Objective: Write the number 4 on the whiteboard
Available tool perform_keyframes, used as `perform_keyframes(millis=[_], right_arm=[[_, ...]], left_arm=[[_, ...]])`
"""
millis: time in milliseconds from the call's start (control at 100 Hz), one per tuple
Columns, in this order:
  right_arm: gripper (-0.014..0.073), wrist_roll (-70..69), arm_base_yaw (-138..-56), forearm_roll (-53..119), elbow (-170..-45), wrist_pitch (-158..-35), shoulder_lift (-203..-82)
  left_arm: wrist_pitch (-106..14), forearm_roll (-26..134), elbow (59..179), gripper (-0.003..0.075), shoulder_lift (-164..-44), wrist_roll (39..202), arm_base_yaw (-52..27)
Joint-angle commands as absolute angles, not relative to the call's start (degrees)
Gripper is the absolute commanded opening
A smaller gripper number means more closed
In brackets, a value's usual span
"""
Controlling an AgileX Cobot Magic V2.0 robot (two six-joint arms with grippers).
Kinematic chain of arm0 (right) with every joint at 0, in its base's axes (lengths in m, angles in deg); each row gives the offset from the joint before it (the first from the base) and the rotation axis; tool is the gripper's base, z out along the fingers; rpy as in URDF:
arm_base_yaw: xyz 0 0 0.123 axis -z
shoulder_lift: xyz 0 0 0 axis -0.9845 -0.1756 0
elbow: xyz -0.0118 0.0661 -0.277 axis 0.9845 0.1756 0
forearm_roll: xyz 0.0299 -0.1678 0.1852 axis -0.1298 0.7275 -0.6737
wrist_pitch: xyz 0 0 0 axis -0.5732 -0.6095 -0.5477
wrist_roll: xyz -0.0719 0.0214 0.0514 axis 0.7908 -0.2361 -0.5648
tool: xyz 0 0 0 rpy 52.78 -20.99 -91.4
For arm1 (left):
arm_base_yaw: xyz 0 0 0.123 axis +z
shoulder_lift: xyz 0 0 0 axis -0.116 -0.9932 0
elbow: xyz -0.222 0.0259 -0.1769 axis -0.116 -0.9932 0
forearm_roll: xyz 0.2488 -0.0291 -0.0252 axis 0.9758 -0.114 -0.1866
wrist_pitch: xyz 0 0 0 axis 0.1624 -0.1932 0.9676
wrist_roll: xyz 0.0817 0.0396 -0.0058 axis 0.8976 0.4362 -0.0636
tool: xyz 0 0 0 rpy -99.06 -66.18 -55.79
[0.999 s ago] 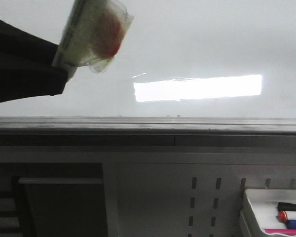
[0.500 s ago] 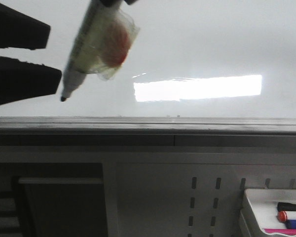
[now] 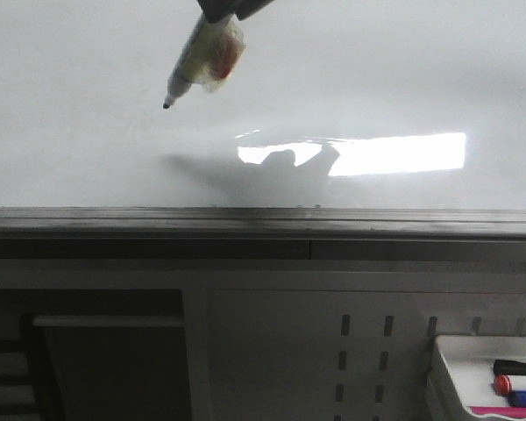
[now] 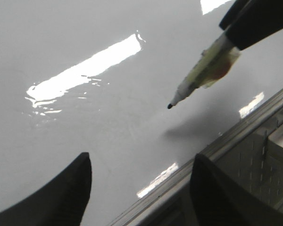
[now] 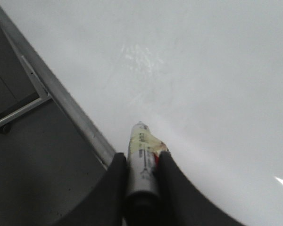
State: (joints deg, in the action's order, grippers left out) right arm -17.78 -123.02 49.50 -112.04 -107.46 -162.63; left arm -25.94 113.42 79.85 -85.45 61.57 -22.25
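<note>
The whiteboard (image 3: pixel 394 79) is glossy white with a bright rectangular reflection and a grey metal ledge (image 3: pixel 263 221) along its near edge. No number 4 or other stroke shows on it. My right gripper (image 3: pixel 223 7) is shut on a marker (image 3: pixel 203 54) wrapped in yellowish tape with a red patch. The marker's bare black tip points down-left and hangs above the board, apart from its shadow. The right wrist view shows the marker (image 5: pixel 140 141) between the right gripper's (image 5: pixel 142 156) fingers. My left gripper (image 4: pixel 141 157) is open and empty over the board near the ledge, with the marker (image 4: pixel 205 70) beyond it.
A white tray (image 3: pixel 451 368) with a red-capped and a dark-capped marker (image 3: pixel 517 383) sits at the lower right below the ledge. A perforated white panel (image 3: pixel 359 360) and a dark shelf opening (image 3: pixel 105 368) lie under the board's edge.
The left gripper's dark fingers have left the front view. The right gripper has carried the marker right and farther over the board, its tip now uncovered. A shadow now falls across the reflection.
</note>
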Motion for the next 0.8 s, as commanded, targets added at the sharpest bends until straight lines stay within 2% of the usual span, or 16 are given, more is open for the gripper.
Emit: perform_keyframes(millis=[0, 270, 390, 790], right_arm=[[-0.0064, -17.91, -121.56, 49.91, -117.18, -101.33, -163.22], [-0.0064, -17.02, -118.84, 50.32, -122.58, -99.40, -168.43], [-0.0064, -17.02, -118.97, 50.32, -122.58, -102.93, -169.72], [-0.0064, -17.02, -119.82, 48.51, -116.16, -102.51, -169.66]], left_arm=[[-21.38, 112.08, 81.55, 0.0421, -85.14, 60.83, -22.27], [-21.49, 112.08, 81.55, 0.0421, -85.14, 60.83, -22.27], [-21.49, 112.08, 81.55, 0.0421, -85.14, 60.83, -22.27], [-21.49, 112.08, 81.55, 0.0420, -85.14, 60.83, -22.27]])
